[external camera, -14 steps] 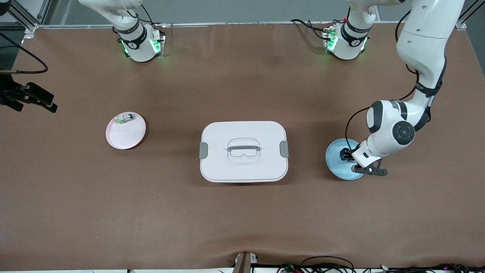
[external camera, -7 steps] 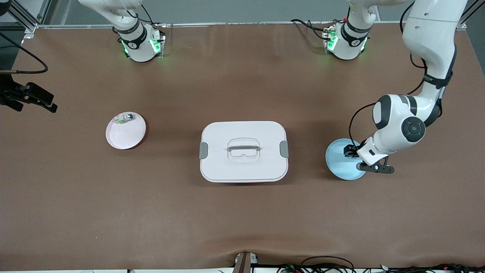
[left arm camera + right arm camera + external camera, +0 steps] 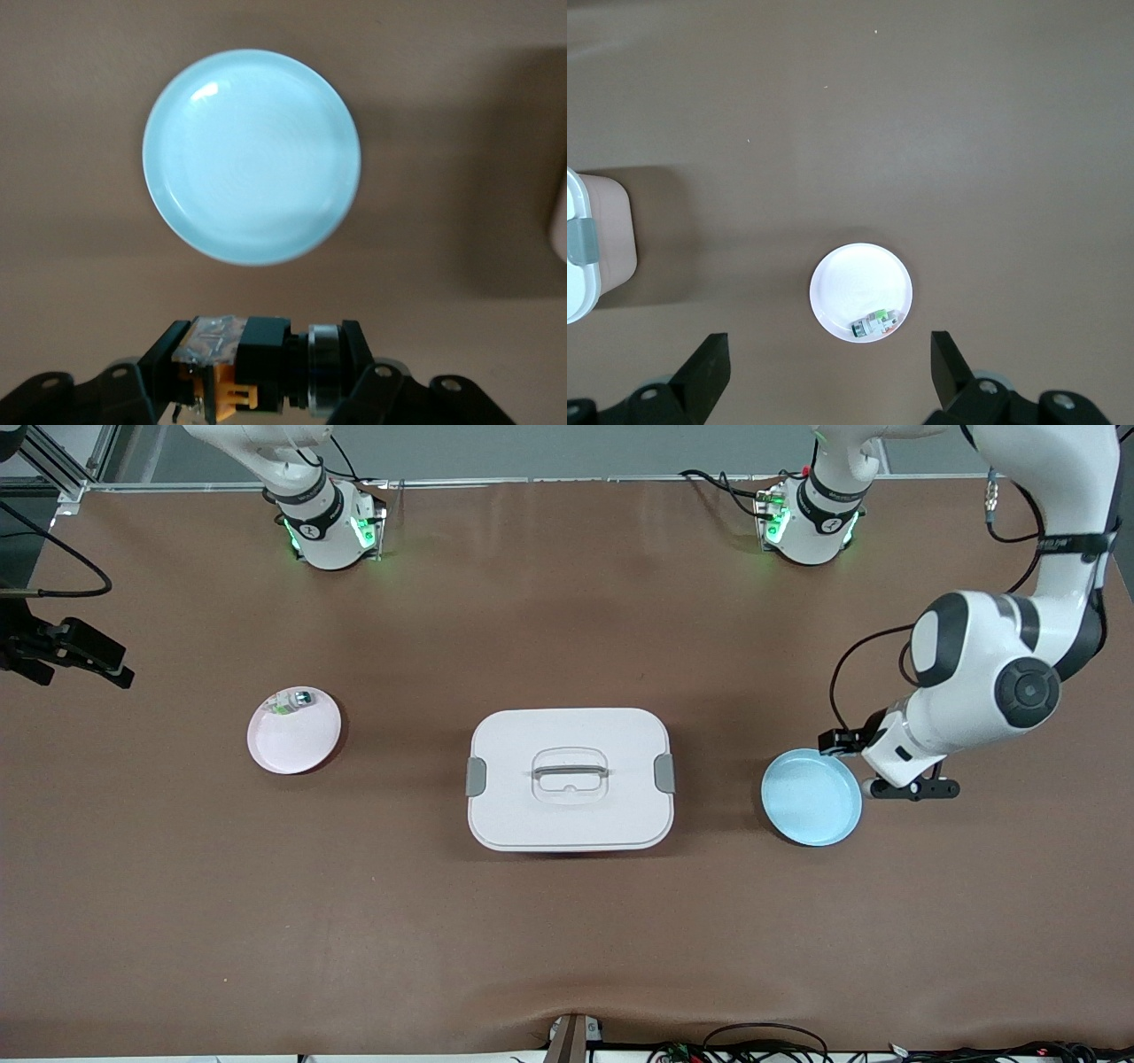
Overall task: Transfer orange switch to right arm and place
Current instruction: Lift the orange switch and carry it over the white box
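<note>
My left gripper [image 3: 264, 363] is shut on the orange switch [image 3: 266, 350], a small black body with an orange part and a silvery ring, gripped end to end. It hangs in the air over the edge of the empty light-blue plate [image 3: 252, 155]. In the front view the left gripper [image 3: 842, 738] is over that plate's rim [image 3: 811, 797] on the side toward the left arm's end of the table. The right gripper [image 3: 828, 367] is open and empty, high over the pink plate [image 3: 850, 283].
The pink plate [image 3: 297, 740] holds a small clear-and-green switch [image 3: 292, 701]. A white lidded box with a handle [image 3: 570, 778] stands mid-table between the two plates. In the front view my black right gripper with its cable [image 3: 71, 651] shows at the right arm's end of the table.
The left arm has lifted off the blue plate with the switch in its gripper and drifted toward its own end of the table. The plate is now bare. The right arm has not moved.
</note>
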Motion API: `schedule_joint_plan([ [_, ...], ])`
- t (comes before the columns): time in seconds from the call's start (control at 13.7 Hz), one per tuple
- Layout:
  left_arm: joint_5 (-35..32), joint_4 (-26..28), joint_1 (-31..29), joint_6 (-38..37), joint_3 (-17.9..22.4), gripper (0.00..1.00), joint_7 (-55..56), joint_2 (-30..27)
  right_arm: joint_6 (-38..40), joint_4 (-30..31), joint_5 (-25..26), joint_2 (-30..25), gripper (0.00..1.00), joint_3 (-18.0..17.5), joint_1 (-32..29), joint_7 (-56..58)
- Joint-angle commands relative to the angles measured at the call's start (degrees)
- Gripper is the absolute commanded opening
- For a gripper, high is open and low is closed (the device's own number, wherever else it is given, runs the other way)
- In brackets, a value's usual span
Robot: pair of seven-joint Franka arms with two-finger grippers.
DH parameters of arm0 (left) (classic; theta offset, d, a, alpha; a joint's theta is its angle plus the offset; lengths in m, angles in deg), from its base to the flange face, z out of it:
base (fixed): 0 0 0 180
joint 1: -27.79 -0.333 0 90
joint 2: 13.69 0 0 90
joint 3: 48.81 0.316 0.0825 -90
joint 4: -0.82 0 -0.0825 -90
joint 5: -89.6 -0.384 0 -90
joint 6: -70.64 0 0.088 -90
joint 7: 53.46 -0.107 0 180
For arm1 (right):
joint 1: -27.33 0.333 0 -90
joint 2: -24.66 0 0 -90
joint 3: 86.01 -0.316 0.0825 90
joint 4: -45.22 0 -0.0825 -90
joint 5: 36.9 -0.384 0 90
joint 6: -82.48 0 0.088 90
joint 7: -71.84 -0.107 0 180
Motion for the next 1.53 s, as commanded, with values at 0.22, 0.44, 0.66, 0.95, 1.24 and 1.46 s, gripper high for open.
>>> schedule_joint_plan([
  [0.22,7.66,-14.58,0.0,-19.56,-5.48,0.24,17.43,-1.64,0.53,-1.17,0.15,0.28,1.0,-0.89,-1.94,-0.68],
  [0.44,9.34,-19.87,0.44,-20.99,-11.36,0.24,37.1,-0.85,0.53,-1.26,-0.38,0.11,1.0,-0.89,-2.82,-0.59],
  [0.66,9.86,-21.2,1.84,-19.24,-16.21,0.24,54.86,-0.06,0.26,-1.26,-0.64,0.37,1.0,-1.06,-2.47,-0.5],
  [0.95,16.96,-22.69,5.01,-10.91,-16.3,0.24,73.43,1.17,0.61,-1.26,-0.82,0.28,1.0,-1.15,-2.38,-0.06],
  [1.24,19.36,-22.87,9.75,-0.02,-16.3,0.23,88.63,2.92,3.87,-0.73,-7.63,-0.24,1.0,-1.42,-2.12,-4.95],
  [1.46,18.84,-23.83,13.79,9.57,-16.13,0.23,103.22,5.64,0.29,1.46,-17.75,-0.16,1.0,-1.5,0.33,-19.98],
])
